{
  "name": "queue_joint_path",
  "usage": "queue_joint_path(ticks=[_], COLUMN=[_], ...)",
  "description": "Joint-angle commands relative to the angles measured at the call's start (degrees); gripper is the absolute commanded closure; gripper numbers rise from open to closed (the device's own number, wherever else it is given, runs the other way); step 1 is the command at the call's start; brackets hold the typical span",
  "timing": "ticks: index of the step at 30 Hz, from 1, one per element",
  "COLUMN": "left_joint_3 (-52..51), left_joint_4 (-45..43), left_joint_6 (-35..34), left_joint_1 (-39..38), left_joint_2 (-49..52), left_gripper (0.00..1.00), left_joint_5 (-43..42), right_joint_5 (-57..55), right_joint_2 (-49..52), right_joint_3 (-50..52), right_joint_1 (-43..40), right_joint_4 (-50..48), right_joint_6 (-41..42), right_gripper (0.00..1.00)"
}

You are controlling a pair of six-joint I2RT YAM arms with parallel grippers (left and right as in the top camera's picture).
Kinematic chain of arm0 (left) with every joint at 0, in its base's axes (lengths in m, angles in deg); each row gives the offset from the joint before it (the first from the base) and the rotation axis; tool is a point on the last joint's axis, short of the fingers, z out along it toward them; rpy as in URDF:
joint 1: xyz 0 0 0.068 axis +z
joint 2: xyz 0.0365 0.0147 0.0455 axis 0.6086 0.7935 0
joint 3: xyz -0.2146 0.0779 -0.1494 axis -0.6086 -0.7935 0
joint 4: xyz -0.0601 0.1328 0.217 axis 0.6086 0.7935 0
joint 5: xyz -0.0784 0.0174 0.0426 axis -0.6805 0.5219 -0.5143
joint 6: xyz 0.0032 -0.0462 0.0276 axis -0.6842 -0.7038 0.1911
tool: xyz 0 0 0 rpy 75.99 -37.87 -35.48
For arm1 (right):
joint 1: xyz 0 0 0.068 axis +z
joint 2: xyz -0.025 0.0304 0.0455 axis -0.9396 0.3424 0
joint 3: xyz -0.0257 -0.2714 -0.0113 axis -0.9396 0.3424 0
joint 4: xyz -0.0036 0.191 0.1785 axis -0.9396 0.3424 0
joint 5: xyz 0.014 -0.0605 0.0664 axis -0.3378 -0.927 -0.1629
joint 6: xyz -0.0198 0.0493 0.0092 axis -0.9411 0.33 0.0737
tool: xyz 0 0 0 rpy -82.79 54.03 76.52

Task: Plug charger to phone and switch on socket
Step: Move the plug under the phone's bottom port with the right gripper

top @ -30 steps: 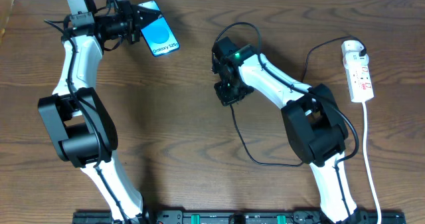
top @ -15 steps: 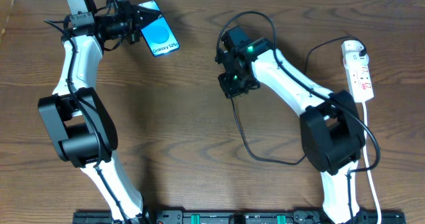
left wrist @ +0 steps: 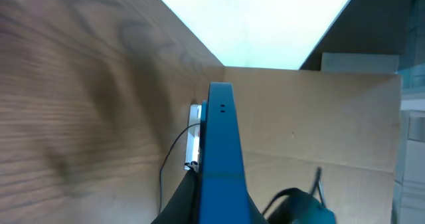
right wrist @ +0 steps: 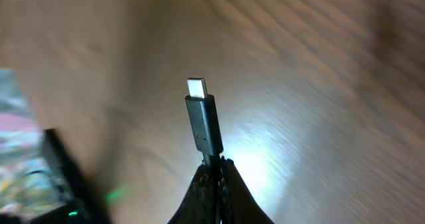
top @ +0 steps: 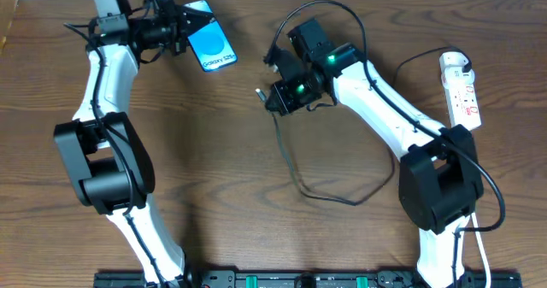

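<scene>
My left gripper [top: 190, 25] is shut on the phone [top: 211, 47], blue screen with "Galaxy S25" text, held tilted above the table's far left. In the left wrist view the phone's blue edge [left wrist: 221, 151] stands between my jaws [left wrist: 219, 207]. My right gripper [top: 272, 93] is shut on the charger's black cable just behind its connector tip [top: 259, 92], which points left toward the phone, with a gap between them. The right wrist view shows the tip [right wrist: 201, 114] sticking up from my shut jaws [right wrist: 216, 167]. The cable [top: 295, 173] trails over the table. The white socket strip [top: 461, 98] lies far right.
The charger's white plug [top: 454, 63] sits in the far end of the strip. The strip's white cord [top: 475, 194] runs toward the near edge. My right arm [top: 385, 108] spans the table between the phone side and the strip.
My right gripper lifted the cable end off the table and swung it up and left, so the tip now points toward the phone. My left gripper shifted the phone slightly right.
</scene>
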Motion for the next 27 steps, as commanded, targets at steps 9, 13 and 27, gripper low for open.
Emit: queue_joint_path(ticks=[9,13,27], left_joint_3=[0.3,0.3,0.3], left_joint_4=[-19.0,-25.8,-29.7], left_joint_6=[-13.4,-19.3,-22.9], left_joint_1=[-3.2,-3.3,-3.3], left_joint_2=[-1.6,-1.6,-1.6], left_gripper=[0.93,0.93,0.93], left_joint_5=[-4.0,-4.3,-3.7], right_joint_5=[26.3,26.5,26.5], right_joint_2=[-2.3,-2.3,-2.4], right_joint_3=[-0.1,-0.1,-0.1], right_joint_1=[-2.3,-2.7,-2.7], right_joint_4=[-12.0,-16.7,-25.3], right_joint_6=[10.3,13.6,17.0], right_gripper=[0.99,0.99,0.99])
